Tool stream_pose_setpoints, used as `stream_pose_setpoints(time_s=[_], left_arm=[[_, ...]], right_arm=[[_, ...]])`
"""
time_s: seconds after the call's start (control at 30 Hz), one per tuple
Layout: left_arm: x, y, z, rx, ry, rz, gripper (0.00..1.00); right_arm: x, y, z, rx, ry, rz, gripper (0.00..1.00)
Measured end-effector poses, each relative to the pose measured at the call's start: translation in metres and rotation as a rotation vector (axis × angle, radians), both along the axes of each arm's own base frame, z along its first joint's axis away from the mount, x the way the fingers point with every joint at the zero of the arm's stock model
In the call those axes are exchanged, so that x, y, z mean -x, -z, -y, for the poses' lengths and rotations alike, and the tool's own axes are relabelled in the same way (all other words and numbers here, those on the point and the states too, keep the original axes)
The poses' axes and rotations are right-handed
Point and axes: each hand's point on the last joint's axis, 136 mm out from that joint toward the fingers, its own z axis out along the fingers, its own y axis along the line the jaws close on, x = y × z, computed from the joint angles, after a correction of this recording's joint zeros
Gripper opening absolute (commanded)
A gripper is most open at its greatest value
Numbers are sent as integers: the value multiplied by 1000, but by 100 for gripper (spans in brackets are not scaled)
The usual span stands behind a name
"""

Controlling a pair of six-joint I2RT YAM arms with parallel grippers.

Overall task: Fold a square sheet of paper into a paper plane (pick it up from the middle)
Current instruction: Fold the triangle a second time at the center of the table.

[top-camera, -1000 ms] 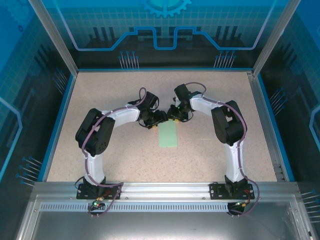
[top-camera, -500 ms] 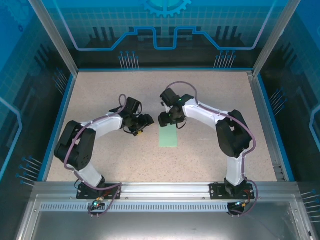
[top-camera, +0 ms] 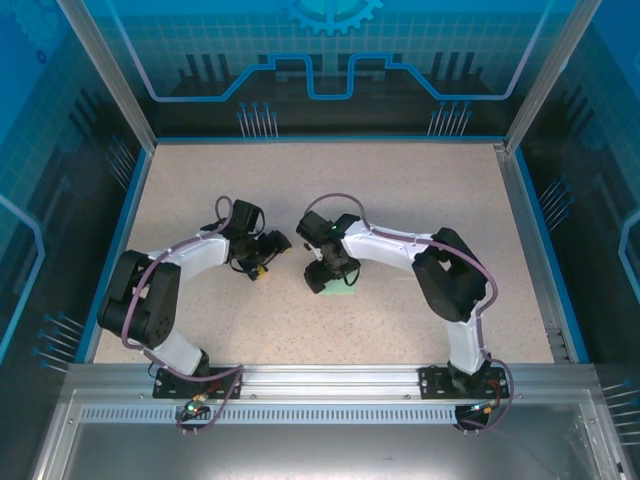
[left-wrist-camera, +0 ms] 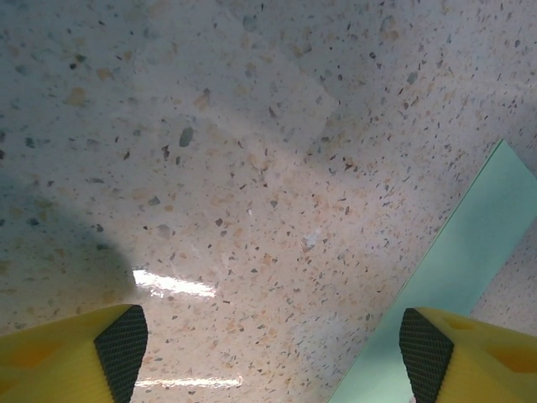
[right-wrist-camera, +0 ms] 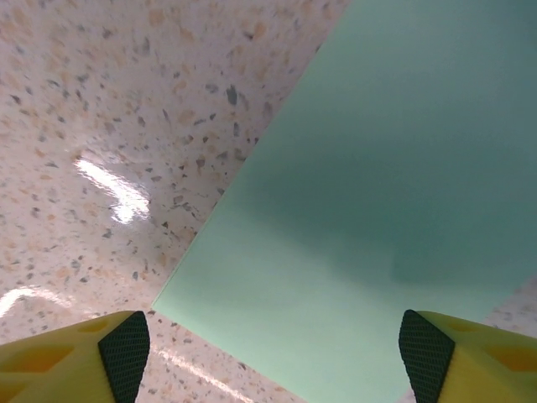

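The square sheet of paper [top-camera: 343, 291] lies flat on the speckled table, folded into a narrow mint-green rectangle. In the top view my right gripper [top-camera: 326, 274] hangs over it and hides most of it. The right wrist view shows the paper [right-wrist-camera: 377, 168] spreading below the open right gripper [right-wrist-camera: 268, 353], one corner near its left fingertip [right-wrist-camera: 122, 344], nothing pinched. My left gripper [top-camera: 268, 255] sits to the left of the paper, open over bare table. In the left wrist view the paper's edge [left-wrist-camera: 470, 277] runs by the right fingertip [left-wrist-camera: 426, 348] of the left gripper [left-wrist-camera: 268, 353].
The speckled table [top-camera: 200, 180] is ringed by a low blue rim [top-camera: 118, 240] and dark walls with blue patterns. An aluminium rail [top-camera: 320, 380] with both arm bases runs along the near edge.
Both grippers have opened wider. The left gripper drew away leftward off the paper. The right gripper swung left and nearer, from the paper's far end to above its middle.
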Motion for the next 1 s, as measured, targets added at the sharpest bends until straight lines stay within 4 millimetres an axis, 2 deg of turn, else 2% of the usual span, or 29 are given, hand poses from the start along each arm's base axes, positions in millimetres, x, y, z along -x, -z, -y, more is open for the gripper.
stream_pose_setpoints(time_s=[0.2,0.6,0.83,1.0], left_arm=[[0,0,-1,-7,-3,2,94],[1,-1,-4,-21,-7,2,95],[1,-1,-4,-21,-6,3,95],[0,-4,-3,-17,-5,12,95]], right_arm=[[5,16,1,30,-7,-30,84],[2,17,3,48,8,-28,74],[0,19,6,20,32,-44,72],[-2,17,7,-70,63,-87,73]])
